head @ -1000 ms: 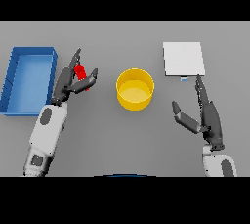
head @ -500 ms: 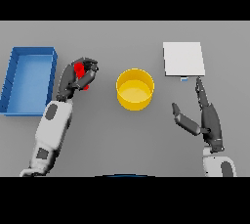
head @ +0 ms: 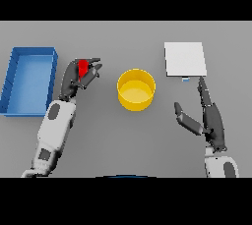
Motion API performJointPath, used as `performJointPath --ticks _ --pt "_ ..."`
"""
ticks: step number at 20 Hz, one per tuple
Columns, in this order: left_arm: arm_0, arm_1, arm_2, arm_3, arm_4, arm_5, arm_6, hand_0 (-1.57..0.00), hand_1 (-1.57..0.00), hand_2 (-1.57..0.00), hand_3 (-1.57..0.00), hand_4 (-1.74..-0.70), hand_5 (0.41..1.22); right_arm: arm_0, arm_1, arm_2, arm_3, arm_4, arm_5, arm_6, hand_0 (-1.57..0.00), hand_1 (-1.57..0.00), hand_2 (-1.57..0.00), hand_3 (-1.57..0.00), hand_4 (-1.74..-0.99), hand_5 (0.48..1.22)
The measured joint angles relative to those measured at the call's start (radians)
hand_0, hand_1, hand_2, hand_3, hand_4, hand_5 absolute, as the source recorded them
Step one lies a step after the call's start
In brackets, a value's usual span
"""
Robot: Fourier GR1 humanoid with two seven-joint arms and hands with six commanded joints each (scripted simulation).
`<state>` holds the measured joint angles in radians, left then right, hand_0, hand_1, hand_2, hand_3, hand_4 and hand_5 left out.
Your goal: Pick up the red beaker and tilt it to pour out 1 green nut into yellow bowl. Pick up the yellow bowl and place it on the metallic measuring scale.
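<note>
Fingers of left hand curled round red beaker, left of yellow bowl, pickup step, next carry over bowl and tilt; right hand relaxed near metallic measuring scale.

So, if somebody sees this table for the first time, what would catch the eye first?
Probably the yellow bowl at the table's middle, bright against the grey. Next, the red beaker to its left, gripped in the left hand, with the blue bin at the far left. On the right, the scale lies flat, and the right hand waits open just below it.
</note>
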<state>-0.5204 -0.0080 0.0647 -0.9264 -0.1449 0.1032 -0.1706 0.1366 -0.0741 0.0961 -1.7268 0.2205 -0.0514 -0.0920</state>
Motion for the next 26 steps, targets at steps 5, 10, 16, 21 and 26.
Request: performJointPath --ticks 5,10,16,21,26 --pt "0.004 0.014 -0.034 -0.117 0.010 0.020 0.034 -1.55 -1.55 -1.55 -1.54 -1.72 1.114 -0.001 0.000 0.008 0.004 0.019 -0.007 -0.016 0.00 0.00 0.00 0.00 -1.263 0.654" --pt "-0.015 0.107 -0.180 -0.212 -0.124 -0.016 0.173 -1.56 -1.56 -1.56 -1.56 -1.73 1.125 -0.005 -0.007 0.007 0.005 0.029 -0.009 -0.009 0.00 0.00 0.00 0.00 -1.256 0.671" --pt "-0.066 0.144 -0.286 -0.215 -0.211 -0.040 0.278 -1.57 -1.57 -1.57 -1.56 -1.73 1.114 -0.009 -0.005 0.017 -0.001 0.039 -0.006 0.024 0.00 0.00 0.00 0.00 -1.254 0.680" --pt "-0.152 0.206 -0.431 -0.174 -0.389 -0.051 0.396 -1.57 -1.57 -1.57 -1.57 -1.74 1.132 -0.007 0.002 0.019 -0.015 0.034 -0.005 0.031 0.00 0.00 0.00 0.00 -1.255 0.689" --pt "-0.244 0.263 -0.597 -0.144 -0.564 -0.110 0.436 -1.57 -1.57 -1.57 -1.57 -1.74 1.182 0.011 -0.012 0.015 -0.016 0.027 0.008 0.014 0.00 0.00 0.00 0.00 -1.274 0.702"
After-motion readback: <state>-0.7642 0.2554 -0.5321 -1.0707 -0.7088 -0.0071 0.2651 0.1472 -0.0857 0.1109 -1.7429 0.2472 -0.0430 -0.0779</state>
